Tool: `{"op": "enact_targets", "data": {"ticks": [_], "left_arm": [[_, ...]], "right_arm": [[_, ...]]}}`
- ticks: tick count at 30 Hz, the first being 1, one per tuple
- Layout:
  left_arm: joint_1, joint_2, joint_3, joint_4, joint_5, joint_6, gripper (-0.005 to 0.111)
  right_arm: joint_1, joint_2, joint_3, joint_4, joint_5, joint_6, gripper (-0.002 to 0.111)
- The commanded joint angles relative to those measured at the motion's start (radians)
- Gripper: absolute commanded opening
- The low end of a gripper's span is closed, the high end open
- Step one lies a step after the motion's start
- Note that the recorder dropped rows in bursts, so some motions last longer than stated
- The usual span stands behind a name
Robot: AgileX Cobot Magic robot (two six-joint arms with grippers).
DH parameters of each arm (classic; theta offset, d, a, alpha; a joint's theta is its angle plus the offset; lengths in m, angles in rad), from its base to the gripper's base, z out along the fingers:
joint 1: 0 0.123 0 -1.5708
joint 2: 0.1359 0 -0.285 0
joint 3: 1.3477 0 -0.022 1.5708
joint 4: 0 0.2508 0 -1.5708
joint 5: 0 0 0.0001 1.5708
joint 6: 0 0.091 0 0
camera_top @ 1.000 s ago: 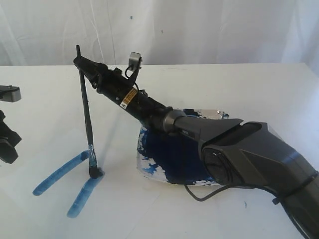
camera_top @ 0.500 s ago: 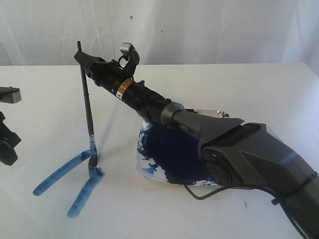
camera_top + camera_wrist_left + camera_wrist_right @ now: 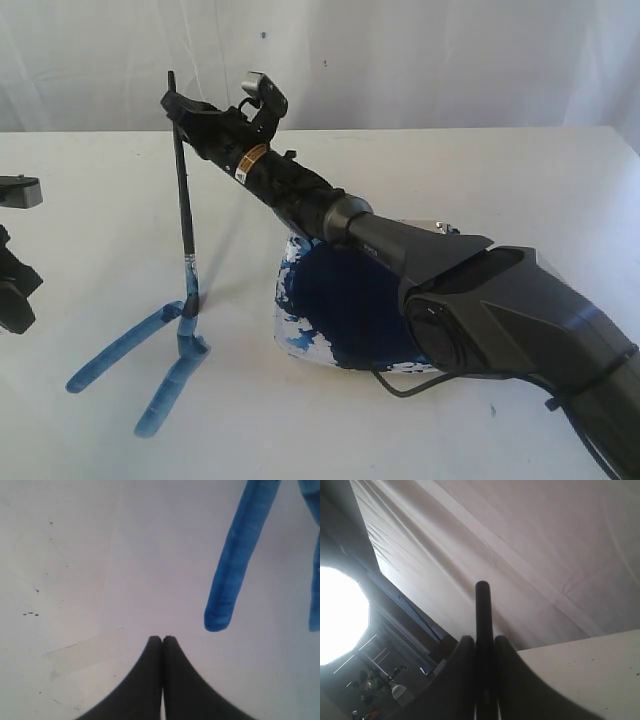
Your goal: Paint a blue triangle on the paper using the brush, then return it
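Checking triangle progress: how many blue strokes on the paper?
2. One stroke runs left from the brush tip; the other lies nearer the camera. The arm may hide more.

On the one counter (image 3: 520,180) lies one paper (image 3: 90,270), and on them are one brush (image 3: 183,200) and one square dish (image 3: 295,340) holding one dark paint pool (image 3: 350,300). The blue triangle (image 3: 190,345) counts two painted strokes, one longer stroke (image 3: 115,352) and one shorter stroke (image 3: 163,395), joined at one corner, and the left wrist view adds one strip of clear tape (image 3: 85,652). There are two grippers, one left gripper (image 3: 162,639) and one right gripper (image 3: 481,640), and each wrist view shows two dark fingers (image 3: 145,680), four in all.
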Motion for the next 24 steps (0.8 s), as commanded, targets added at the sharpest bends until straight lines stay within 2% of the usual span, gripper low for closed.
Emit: {"op": "enact_targets", "data": {"ticks": [1,12,24], "left_arm": [[0.001,-0.014,0.007,-0.002,0.022,-0.014,0.0],[0.001,-0.014,0.009,0.005,0.014,-0.014,0.0],[0.001,-0.014,0.009,0.015,0.012,-0.014,0.0]], "right_arm": [[-0.01,-0.002,-0.022,0.005,0.005,-0.012,0.0],[-0.004,-0.002,-0.021,-0.117,0.0,0.115,0.0],[0.023,-0.002,-0.018,-0.229,-0.12,0.177,0.0]]}}
